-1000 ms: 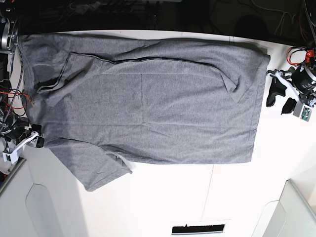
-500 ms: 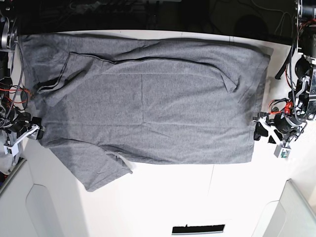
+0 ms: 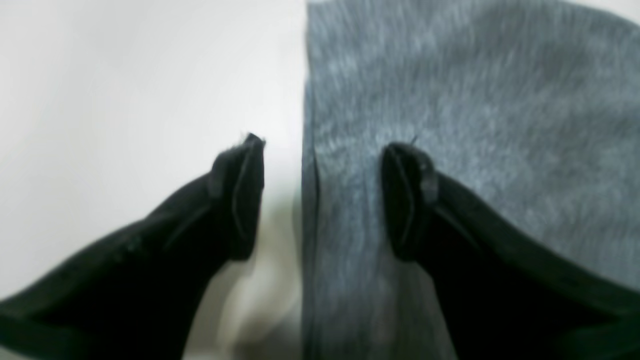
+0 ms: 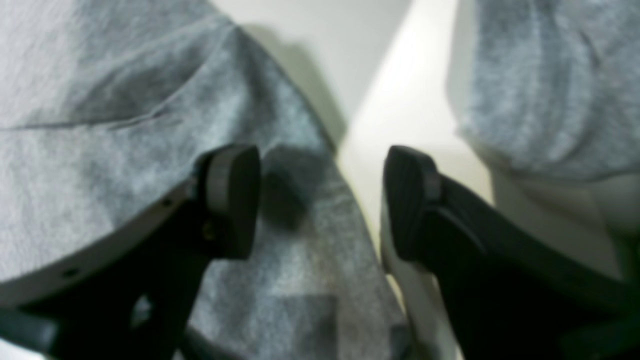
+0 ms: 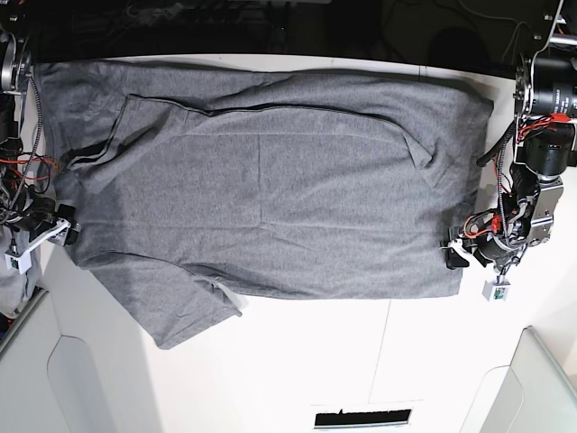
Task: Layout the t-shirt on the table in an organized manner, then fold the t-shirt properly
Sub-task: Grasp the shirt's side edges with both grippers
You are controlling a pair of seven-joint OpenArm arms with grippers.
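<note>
The dark-grey t-shirt (image 5: 270,180) lies spread flat across the white table (image 5: 297,361), with one sleeve pointing toward the front left. My left gripper (image 5: 455,256) is at the shirt's lower right hem corner. In the left wrist view it (image 3: 322,200) is open and straddles the hem edge, one finger (image 3: 240,200) over bare table (image 3: 125,75) and the other over the shirt (image 3: 475,100). My right gripper (image 5: 68,233) is at the shirt's left edge. In the right wrist view it (image 4: 322,200) is open, one finger (image 4: 230,200) over the shirt (image 4: 100,100) and the other over the table (image 4: 400,115).
Light grey bins stand at the front left (image 5: 54,379) and front right (image 5: 532,388). A black strip (image 5: 361,419) lies at the front edge. A thin seam line (image 5: 379,352) crosses the table. More grey cloth (image 4: 550,75) shows beside the right gripper.
My left gripper has come down along the shirt's right side from near the far corner to the lower hem corner. My right gripper has shifted slightly toward the shirt's left edge.
</note>
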